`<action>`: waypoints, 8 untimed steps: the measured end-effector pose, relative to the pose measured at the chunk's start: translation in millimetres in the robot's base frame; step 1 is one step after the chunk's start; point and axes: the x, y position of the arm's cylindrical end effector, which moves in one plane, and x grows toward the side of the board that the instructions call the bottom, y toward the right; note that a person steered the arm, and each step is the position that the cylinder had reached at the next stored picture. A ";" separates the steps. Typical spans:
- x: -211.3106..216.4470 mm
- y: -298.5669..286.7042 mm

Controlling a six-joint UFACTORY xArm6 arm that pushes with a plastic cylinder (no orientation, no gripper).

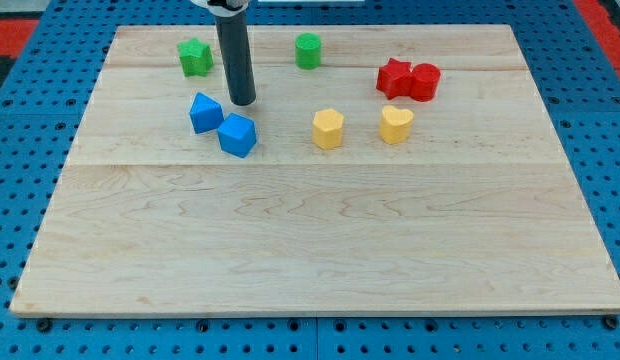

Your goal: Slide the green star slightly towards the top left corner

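Observation:
The green star (195, 57) lies near the view's top left on the wooden board (320, 230). My tip (242, 102) rests on the board to the lower right of the star, a short gap away from it. Just below my tip sit two blue blocks, one (204, 113) to its lower left and one (237, 135) right under it. My tip touches none of them.
A green cylinder (308, 50) stands at the top centre. A red star (394, 78) and a red cylinder (425, 81) touch each other at the top right. A yellow hexagon (328, 129) and a yellow heart (395, 124) lie mid-board.

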 end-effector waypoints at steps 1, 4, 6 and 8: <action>16.0 -21.2; -48.5 -115.4; -50.1 -78.4; -53.7 -12.4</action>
